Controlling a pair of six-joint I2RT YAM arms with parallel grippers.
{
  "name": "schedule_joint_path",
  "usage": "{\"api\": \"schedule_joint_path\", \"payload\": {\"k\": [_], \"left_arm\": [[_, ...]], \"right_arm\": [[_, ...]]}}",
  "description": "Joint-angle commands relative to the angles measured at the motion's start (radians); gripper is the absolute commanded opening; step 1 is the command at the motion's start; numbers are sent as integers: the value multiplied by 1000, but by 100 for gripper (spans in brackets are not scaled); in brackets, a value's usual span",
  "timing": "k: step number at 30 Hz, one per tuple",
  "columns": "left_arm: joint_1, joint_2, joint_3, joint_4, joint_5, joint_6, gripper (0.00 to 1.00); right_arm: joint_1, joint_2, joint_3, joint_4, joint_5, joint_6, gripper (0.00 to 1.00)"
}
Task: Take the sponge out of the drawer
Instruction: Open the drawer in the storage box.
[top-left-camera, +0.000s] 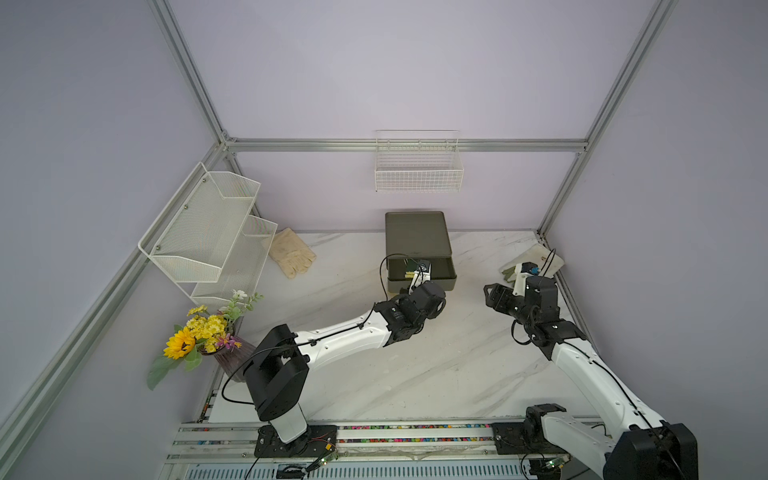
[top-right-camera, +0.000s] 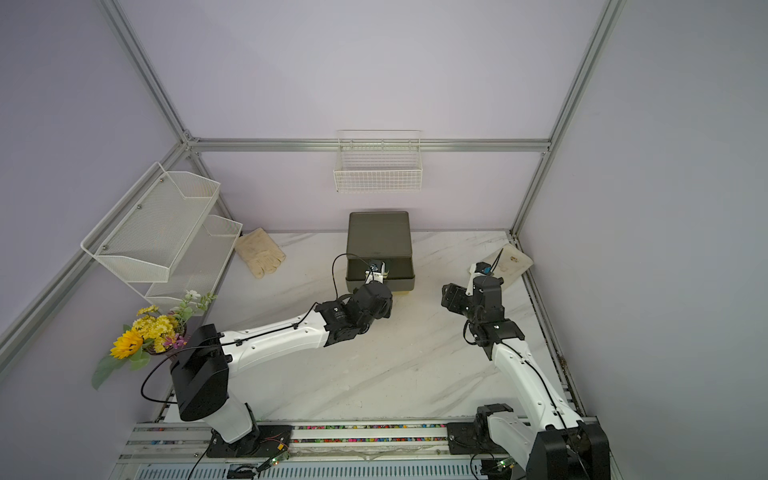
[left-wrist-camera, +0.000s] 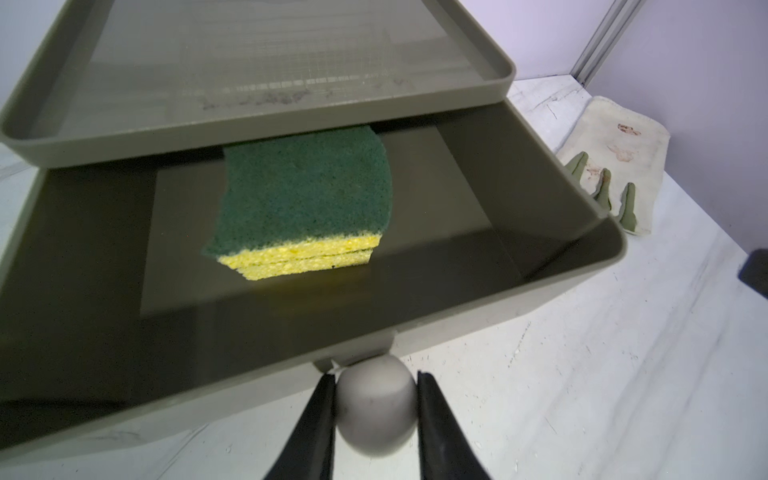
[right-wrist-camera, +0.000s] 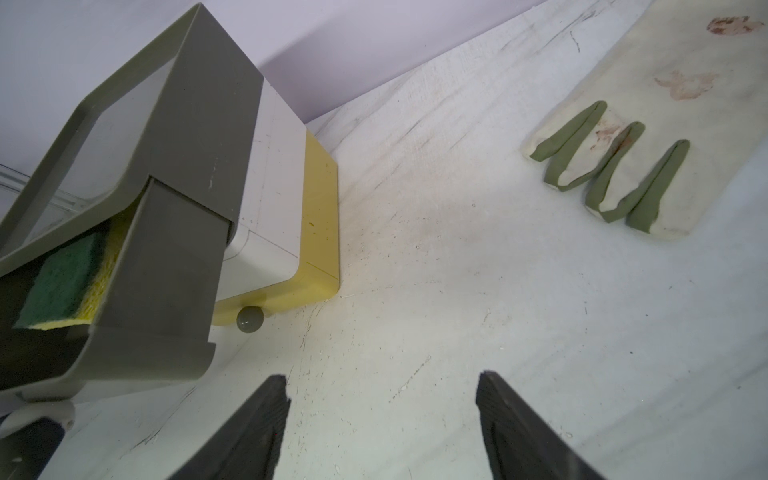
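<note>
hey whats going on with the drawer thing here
The left pincer is shut on the round grey knob of the olive-green plastic drawer, which stands pulled open. The green-topped yellow sponge lies inside, untouched. The right pincer hangs open above the white marble tabletop, holding nothing.

Drawer (left-wrist-camera: 519, 297): olive plastic, smooth, satin-matt, faint scuffs; knob (left-wrist-camera: 376, 409) on the drawer's front: grey plastic, smooth, dull sheen; sponge (left-wrist-camera: 307, 191) inside the drawer: green top coarse, fibrous, matt; yellow body porous foam; table (left-wrist-camera: 602, 374) under the drawer: marble-look, smooth, light gloss, fine scratches; glove (left-wrist-camera: 623, 166) right of the drawer: off-white woven cloth, stained, green trim; basket (top-left-camera: 419, 174) on the wall above the drawer: white coated wire.
</note>
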Motion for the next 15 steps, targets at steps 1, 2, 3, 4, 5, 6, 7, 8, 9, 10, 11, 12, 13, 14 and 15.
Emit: {"api": "schedule_joint_path", "payload": {"k": [1, 2, 3, 4, 5, 6, 7, 8, 9, 10, 11, 12, 13, 14, 15], "left_arm": [[-26, -72, -23, 27, -25, -45, 0], [-32, -82, -33, 26, -26, -52, 0], [-38, -89, -44, 27, -26, -58, 0], [-44, -99, -53, 27, -27, -65, 0], [-51, -106, -60, 27, -29, -70, 0], [-57, -114, -68, 24, -31, -77, 0], [-65, -121, -75, 24, -35, -82, 0], [-72, -126, -81, 22, -37, -85, 0], [-78, -132, -87, 20, -41, -88, 0], [-85, -137, -94, 18, -45, -94, 0], [-89, -140, -96, 13, -43, -99, 0], [-94, -145, -103, 10, -46, -104, 0], [-100, -151, -107, 7, -46, -108, 0], [-106, -155, -110, 6, -50, -111, 0], [-113, -159, -114, 3, -54, -115, 0]], "right_arm": [[-4, -8, -15, 18, -5, 1, 76], [-4, -9, -14, 18, -7, 1, 76], [-5, -9, -15, 18, -6, 2, 76], [-5, -9, -15, 18, -6, 4, 76], [-5, -8, -16, 18, -8, 3, 76], [-5, -9, -16, 18, -8, 2, 76], [-5, -10, -16, 17, -9, 3, 76], [-5, -10, -17, 16, -9, 4, 76], [-4, -10, -17, 16, -10, 3, 76], [-4, -10, -17, 16, -10, 3, 76], [-4, -10, -17, 15, -9, 3, 75], [-4, -10, -17, 16, -10, 3, 76], [-4, -9, -18, 16, -9, 3, 76], [-4, -10, -14, 14, -10, 3, 76], [-6, -10, -14, 15, -11, 3, 76]]}}
